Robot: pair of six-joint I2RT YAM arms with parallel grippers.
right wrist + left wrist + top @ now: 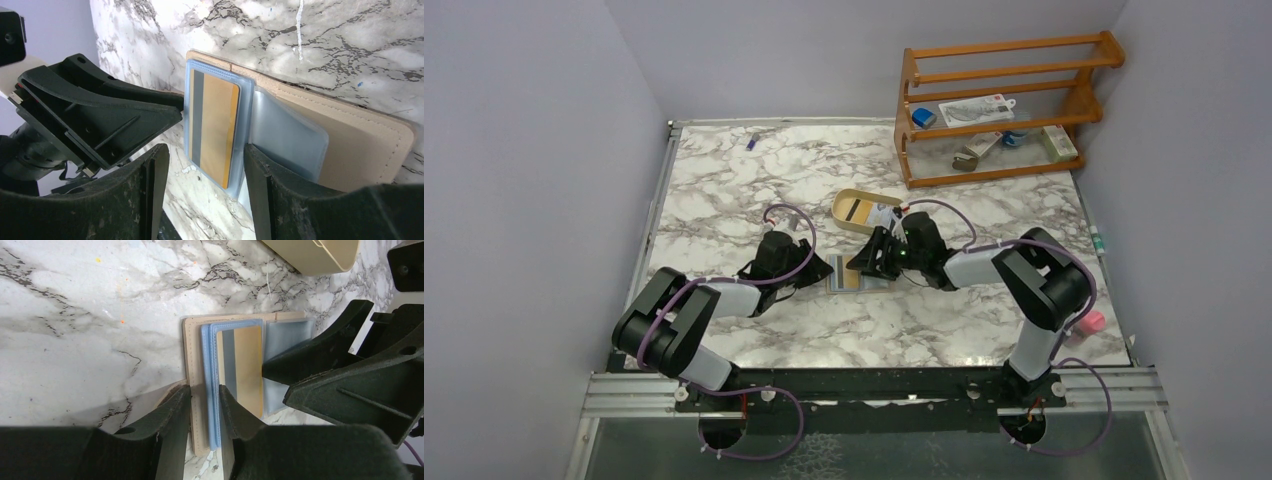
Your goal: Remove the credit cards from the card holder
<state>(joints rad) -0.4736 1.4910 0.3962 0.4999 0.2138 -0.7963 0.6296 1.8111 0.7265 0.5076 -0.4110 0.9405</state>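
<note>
From overhead there's very little to go on: both wrists crowd the middle of the marble table point(724, 190), and the card holder point(848, 282) is only a sliver of tan and blue between them, just below the oval tan tray point(849, 203). The wooden rack point(1004, 100) sits well apart in the upper right. Over to the wrist cameras. The holder lies open and flat, its beige cover point(360, 145) spread toward the right of the right wrist frame. A blue-tinted sleeve point(189, 105) sits on top of it, with a gold credit card point(217, 130) showing through, grey stripe down one side. Its lower end disappears behind the black fingers, and more sleeve edges are stacked beside it. How many cards sit in them, I can't make out. The clear pocket point(285, 140) next to the sleeve is too hazy to read. The right gripper point(205, 150) has its jaws spread wide, one finger on each side of that card at the bottom of its frame, and nothing is clamped. The left gripper point(204, 390) sits at the bottom centre of its view with only a narrow gap. The holder's tan edge point(192, 340) and the blue sleeve edges show in that slot. I can't tell whether it is pinching them or only pressing on them.
</note>
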